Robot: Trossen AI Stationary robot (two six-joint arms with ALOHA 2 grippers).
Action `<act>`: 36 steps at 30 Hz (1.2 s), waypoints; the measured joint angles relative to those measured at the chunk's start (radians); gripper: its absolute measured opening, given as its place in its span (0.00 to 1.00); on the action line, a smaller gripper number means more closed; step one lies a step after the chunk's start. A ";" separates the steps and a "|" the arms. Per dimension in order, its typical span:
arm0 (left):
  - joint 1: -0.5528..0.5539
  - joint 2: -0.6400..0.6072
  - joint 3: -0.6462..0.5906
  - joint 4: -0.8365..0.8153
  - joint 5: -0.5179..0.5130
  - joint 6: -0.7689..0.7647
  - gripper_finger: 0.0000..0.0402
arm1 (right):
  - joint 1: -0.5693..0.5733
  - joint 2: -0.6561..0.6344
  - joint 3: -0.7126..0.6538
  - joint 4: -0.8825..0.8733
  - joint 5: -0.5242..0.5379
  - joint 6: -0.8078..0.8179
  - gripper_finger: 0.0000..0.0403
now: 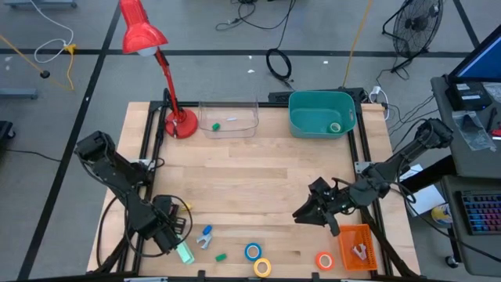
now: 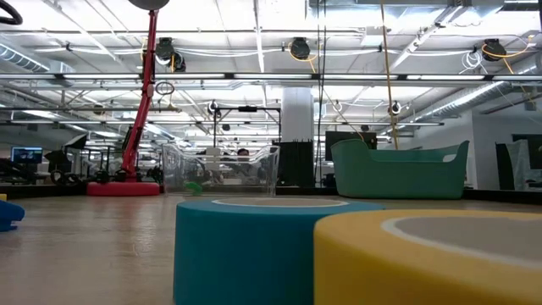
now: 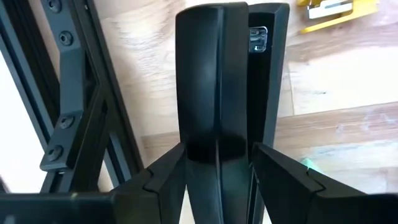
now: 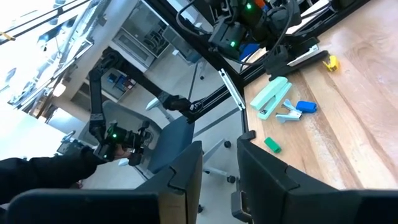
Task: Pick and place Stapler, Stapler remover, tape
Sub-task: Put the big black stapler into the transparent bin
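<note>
The mint-green stapler (image 1: pixel 184 252) (image 4: pixel 270 96) lies flat near the table's front left, with the blue staple remover (image 1: pixel 205 236) (image 4: pixel 297 109) just right of it. The blue tape roll (image 1: pixel 252 251) (image 2: pixel 254 250), yellow roll (image 1: pixel 262 267) (image 2: pixel 432 258) and orange roll (image 1: pixel 324 260) lie flat along the near edge. The green roll (image 1: pixel 335 127) sits inside the teal bin (image 1: pixel 301 117). My right gripper (image 1: pixel 301 215) (image 4: pixel 219 149) is open, raised over the table's right half, and holds nothing. My left gripper (image 1: pixel 174 213) (image 3: pixel 227 9) is partly open, low at the front left, behind the stapler.
An orange tray (image 1: pixel 368 254) sits at the front right corner. A clear container (image 1: pixel 228 117) and a red lamp (image 1: pixel 180 124) stand at the far edge beside the bin. A small green piece (image 1: pixel 221 256) and a yellow piece (image 3: pixel 336 12) lie near the stapler. The table's middle is bare wood.
</note>
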 joint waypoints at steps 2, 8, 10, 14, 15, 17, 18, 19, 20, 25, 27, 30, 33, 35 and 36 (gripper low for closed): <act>0.001 0.000 0.000 0.003 -0.002 0.005 0.46 | -0.004 0.000 0.000 0.002 0.000 -0.002 0.24; 0.001 0.000 0.000 0.013 -0.010 0.018 0.46 | -0.014 0.000 0.000 0.003 0.000 -0.011 0.24; 0.002 -0.008 0.000 0.017 -0.011 0.015 0.46 | -0.023 0.000 0.000 0.003 0.000 -0.011 0.24; 0.014 -0.037 0.001 0.020 -0.014 0.019 0.46 | -0.033 0.000 0.000 0.004 -0.002 -0.011 0.24; 0.016 -0.044 0.001 0.016 -0.017 0.024 0.46 | -0.036 0.000 0.000 0.005 -0.002 -0.011 0.24; 0.023 -0.052 0.001 0.015 -0.020 0.038 0.46 | -0.039 0.000 0.000 0.016 -0.003 -0.012 0.24; 0.028 -0.052 0.001 0.015 -0.020 0.045 0.46 | -0.041 0.000 0.000 0.021 -0.003 -0.015 0.24; 0.028 -0.052 0.001 0.012 -0.018 0.055 0.46 | -0.042 0.000 0.000 0.028 -0.002 -0.017 0.24; 0.032 -0.052 0.001 0.007 -0.015 0.061 0.46 | -0.042 0.000 0.000 0.034 -0.002 -0.020 0.24; 0.033 -0.051 -0.003 -0.024 -0.011 0.066 0.46 | -0.042 0.000 0.000 0.048 -0.003 -0.030 0.24; 0.033 -0.051 -0.003 -0.034 -0.008 0.066 0.46 | -0.042 0.000 0.000 0.048 -0.003 -0.030 0.24; 0.033 -0.051 -0.003 -0.035 -0.003 0.064 0.48 | -0.042 0.000 0.000 0.048 -0.002 -0.030 0.24; 0.033 -0.051 -0.010 -0.016 0.000 0.061 0.53 | -0.042 0.000 0.000 0.048 -0.002 -0.030 0.24; 0.033 -0.051 -0.031 0.033 0.000 0.055 0.56 | -0.042 0.000 0.000 0.048 -0.002 -0.030 0.24; 0.033 -0.051 -0.047 0.072 0.001 0.049 0.58 | -0.042 0.000 0.000 0.048 -0.002 -0.030 0.24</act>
